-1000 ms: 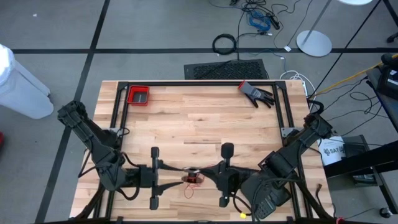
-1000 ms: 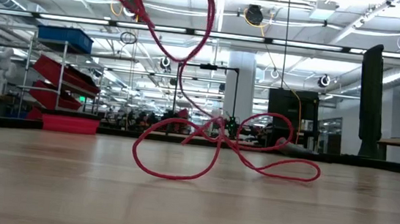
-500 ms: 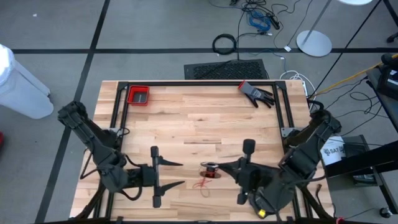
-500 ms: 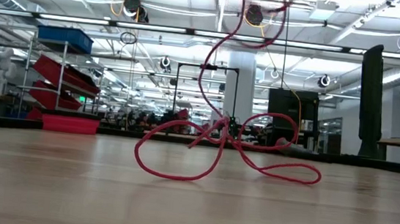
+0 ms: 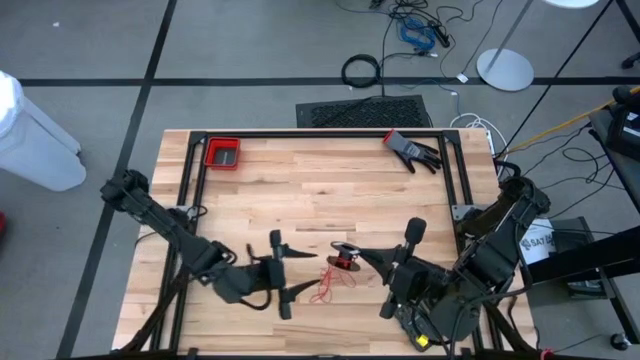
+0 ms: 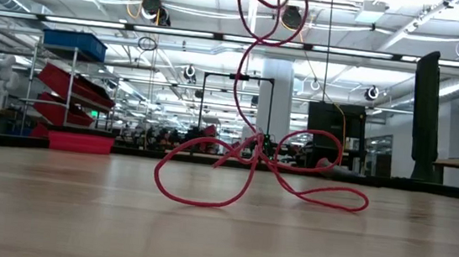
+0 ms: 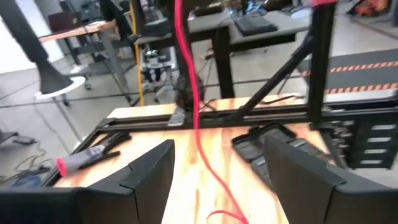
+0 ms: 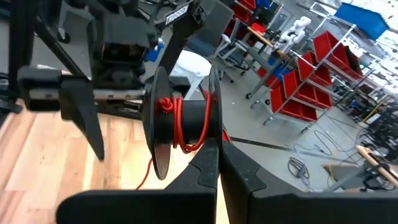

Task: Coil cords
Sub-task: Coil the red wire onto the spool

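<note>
The thin red cord (image 6: 250,177) lies in slack loops on the table near its front edge (image 5: 325,290). From there it rises to a small black spool (image 8: 183,121), where a few turns are wound on the hub. My right gripper (image 8: 214,155) is shut on this spool (image 5: 345,255) and holds it above the loops. My left gripper (image 5: 308,274) stands open just left of the cord, level, its fingers (image 7: 149,177) on either side of the hanging strand (image 7: 189,93) without touching it. My right gripper pinches the rim of one of the spool's two flanges (image 8: 212,124) between its two fingers. The fingers come nearly level from the table's right side. The spool is lifted clear of the table, its axle tilted, and the cord hangs slack from it to the loops below.
A red bin (image 5: 222,153) sits at the far left of the table and a black glove (image 5: 412,152) at the far right. A black frame rail (image 5: 320,133) runs along the far edge, with side rails on both sides.
My left gripper has opened, let go of the spool, and gone toward the table's right, up to the hanging strand. My right gripper has carried the spool up and toward the right and turned. The cord's upper part now hangs straight from the spool; the loops on the table have stayed.
</note>
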Controlling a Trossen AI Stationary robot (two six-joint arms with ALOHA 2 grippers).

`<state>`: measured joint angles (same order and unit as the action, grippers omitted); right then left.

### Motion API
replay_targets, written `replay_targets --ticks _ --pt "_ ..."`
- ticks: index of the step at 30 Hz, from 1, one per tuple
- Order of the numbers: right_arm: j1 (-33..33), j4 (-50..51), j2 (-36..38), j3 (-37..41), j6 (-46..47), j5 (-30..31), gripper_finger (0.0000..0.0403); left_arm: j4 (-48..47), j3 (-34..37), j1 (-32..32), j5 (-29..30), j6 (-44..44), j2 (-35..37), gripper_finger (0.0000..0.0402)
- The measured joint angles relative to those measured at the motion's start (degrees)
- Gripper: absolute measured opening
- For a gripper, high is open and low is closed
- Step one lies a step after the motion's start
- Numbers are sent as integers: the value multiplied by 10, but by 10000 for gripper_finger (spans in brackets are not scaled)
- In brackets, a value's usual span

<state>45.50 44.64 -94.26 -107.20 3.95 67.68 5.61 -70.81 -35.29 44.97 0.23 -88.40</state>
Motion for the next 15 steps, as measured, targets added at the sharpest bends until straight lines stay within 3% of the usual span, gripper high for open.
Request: replay_targets --ticks 4,10,15 --pt "0 17 0 0 11 0 0 -1 0 17 -26 0 -19 254" --pt "7 24 5 0 15 2 0 0 0 36 -181 -2 -53 254" --pt "20 24 10 -1 18 2 0 -1 1 56 -185 -21 -80 254"
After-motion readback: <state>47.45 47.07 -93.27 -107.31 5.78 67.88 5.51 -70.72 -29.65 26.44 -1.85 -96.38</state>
